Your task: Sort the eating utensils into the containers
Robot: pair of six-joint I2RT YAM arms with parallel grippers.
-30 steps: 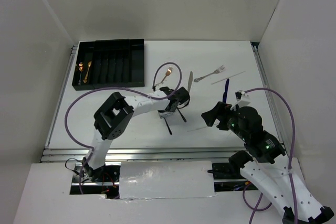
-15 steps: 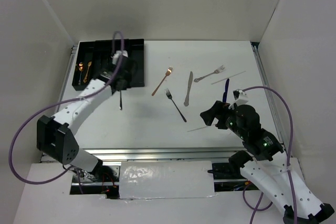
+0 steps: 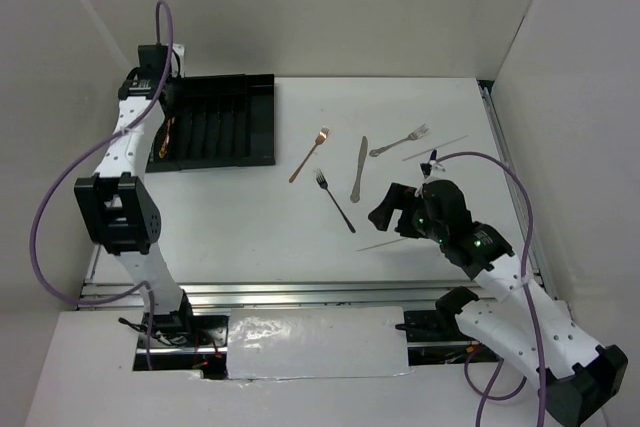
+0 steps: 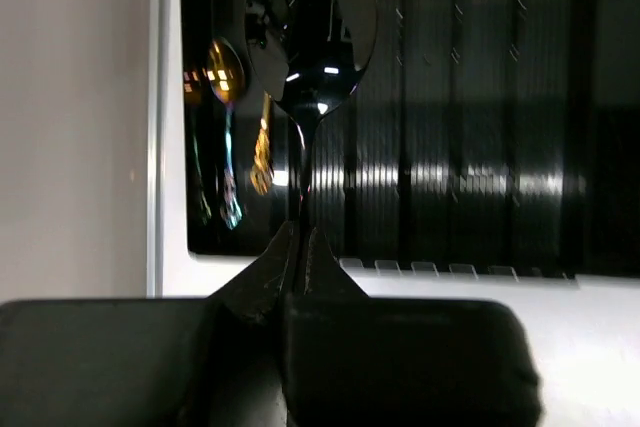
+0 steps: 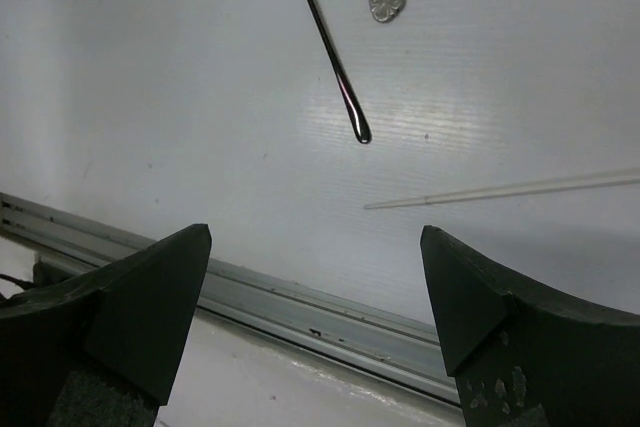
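Left gripper (image 4: 300, 247) has swung far out, pinching black spoon (image 4: 311, 32) over tray (image 3: 240, 137)

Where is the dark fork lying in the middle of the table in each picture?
Top external: dark fork near the picture's middle, slanted.
Left wrist: not in it.
Right wrist: the fork at top middle, its tines at the top edge and its handle running down-right.
Shared landmark: the thin pale stick, just beyond the fork's handle end.

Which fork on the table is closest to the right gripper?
The dark fork left of the knife, just ahead of the right gripper; the copper fork and silver fork lie farther off.
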